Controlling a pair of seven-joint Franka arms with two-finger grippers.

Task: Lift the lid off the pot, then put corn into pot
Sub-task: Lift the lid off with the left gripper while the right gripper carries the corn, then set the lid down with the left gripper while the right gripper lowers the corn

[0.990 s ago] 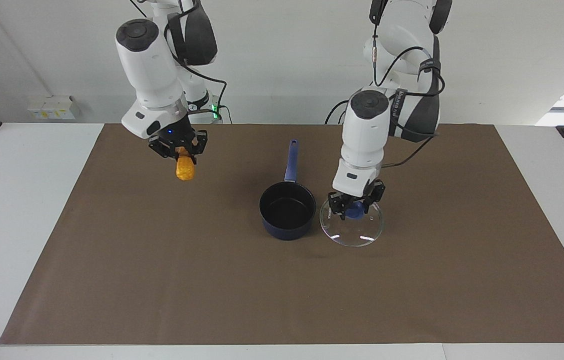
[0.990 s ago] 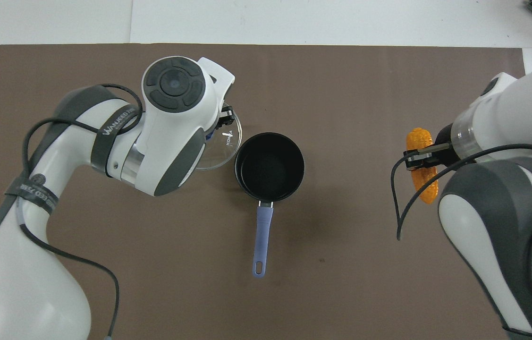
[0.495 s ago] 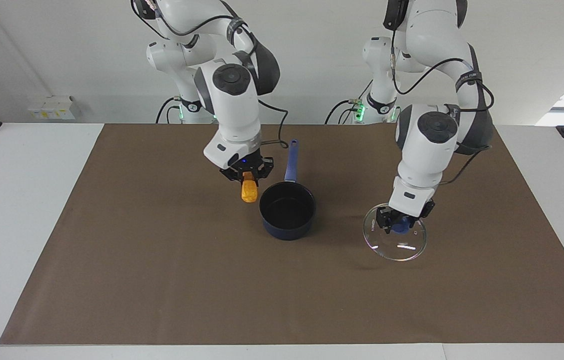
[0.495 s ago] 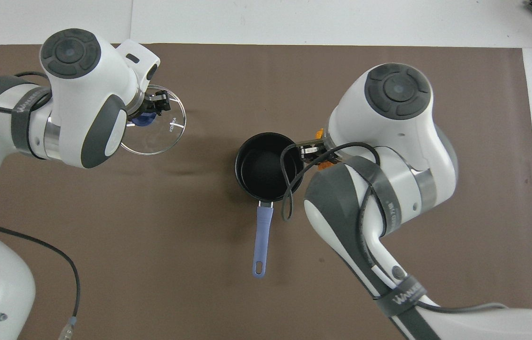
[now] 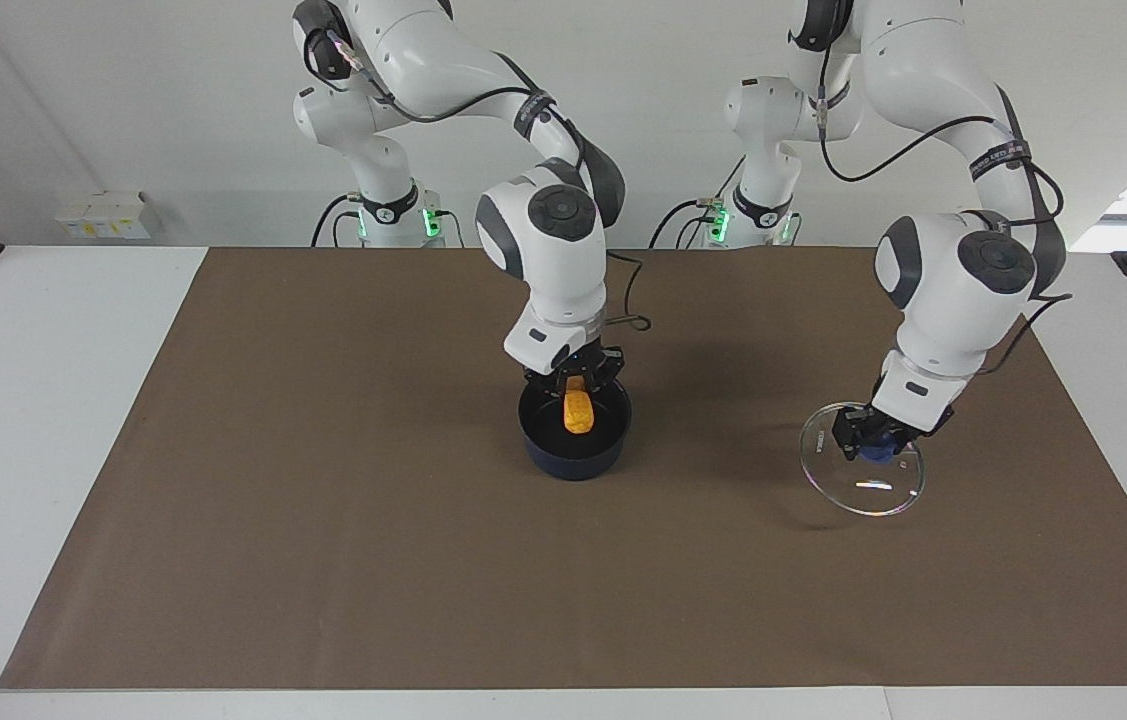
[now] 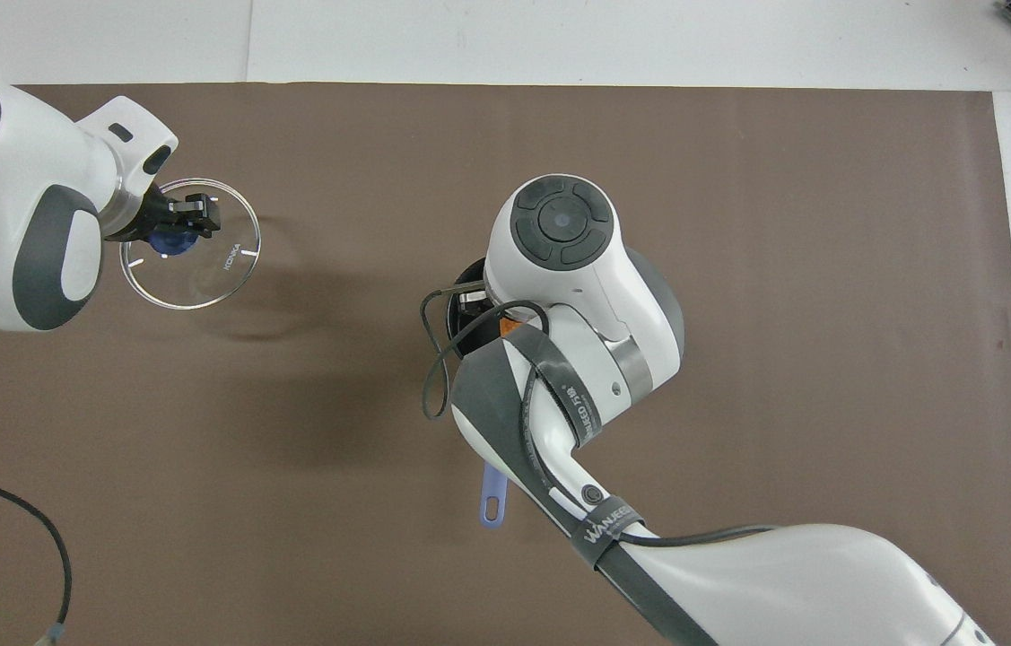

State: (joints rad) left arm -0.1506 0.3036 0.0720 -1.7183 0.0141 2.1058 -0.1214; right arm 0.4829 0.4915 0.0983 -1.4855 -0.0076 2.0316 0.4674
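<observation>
The corn cob is being gripped by the right gripper inside the saucepan; it should be released low. The glass lid is being held by its knob in the left gripper, clear of the mat.

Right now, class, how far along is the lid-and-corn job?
Done: the lid is off the pot, gripped by its knob in the left gripper above the mat toward the left arm's end. In hand: the right gripper holds the corn in the pot's mouth. Left: releasing it.

At frame centre the dark blue pot stands open with the yellow-orange corn hanging level in its mouth, while the clear glass lid, blue-knobbed, hangs slightly tilted at the right.
</observation>
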